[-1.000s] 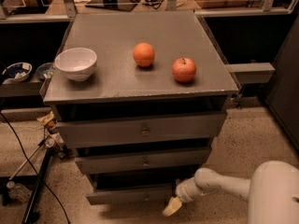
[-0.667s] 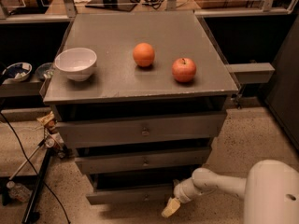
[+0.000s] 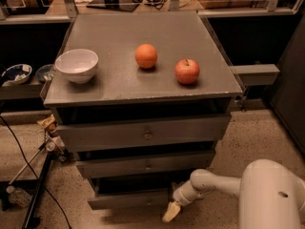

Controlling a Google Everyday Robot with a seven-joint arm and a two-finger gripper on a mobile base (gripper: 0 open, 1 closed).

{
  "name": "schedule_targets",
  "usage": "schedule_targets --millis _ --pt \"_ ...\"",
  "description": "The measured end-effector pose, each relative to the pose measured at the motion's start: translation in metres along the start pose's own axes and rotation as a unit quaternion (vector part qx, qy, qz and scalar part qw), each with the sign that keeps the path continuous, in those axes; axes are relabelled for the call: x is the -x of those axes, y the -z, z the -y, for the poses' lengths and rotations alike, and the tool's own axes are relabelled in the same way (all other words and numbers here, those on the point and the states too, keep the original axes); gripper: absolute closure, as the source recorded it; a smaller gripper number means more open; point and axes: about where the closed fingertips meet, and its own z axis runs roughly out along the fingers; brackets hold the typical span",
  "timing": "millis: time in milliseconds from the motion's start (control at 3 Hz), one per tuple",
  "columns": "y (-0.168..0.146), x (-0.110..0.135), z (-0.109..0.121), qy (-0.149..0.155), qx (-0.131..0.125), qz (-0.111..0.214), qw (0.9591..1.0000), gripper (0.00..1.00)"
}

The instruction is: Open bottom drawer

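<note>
Btm drawer (image 3: 126,200): thin grey metal strip, lowest of the fronts under the desk (image 3: 167,30), close above the speckled floor. Narrower and flatter than the 2 fronts above, w/ a dark gap over it. Small knob to make out on it.

Right end of that strip hidden behind the gripper (image 3: 170,213), which hangs low just at the strip's right part, pale tip pointing down toward the floor. Touching the front or only beside it: cannot tell. Jaws apart. White arm (image 3: 214,182) reaching in from the right; its round white body cut off by the picture's lower right corner.

Count:
- 3 grey drawer fronts; top drawer (image 3: 143,133) tallest, middle drawer (image 3: 143,165) mid-sized, each w/ 1 small ctr knob.
- On desk: 1 white bowl (image 3: 76,65) at left, 1 orange (image 3: 146,56) near ctr, 1 apple (image 3: 187,71) right of it, all apart from each other.
- 1 gripper.
</note>
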Motion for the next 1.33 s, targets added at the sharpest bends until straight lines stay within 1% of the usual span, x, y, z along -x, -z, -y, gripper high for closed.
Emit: schedule_targets --millis 333,667,1000,1333 --pt "0.012 -0.023 -0.010 -0.025 0.006 0.004 0.9996 0.00" --pt "0.013 -0.021 -0.011 -0.025 0.007 0.004 0.9996 0.00" --pt "0.017 -0.025 -0.015 -0.032 0.011 0.011 0.9994 0.00" --pt "0.027 -0.028 -0.024 -0.036 0.016 0.018 0.9991 0.00"
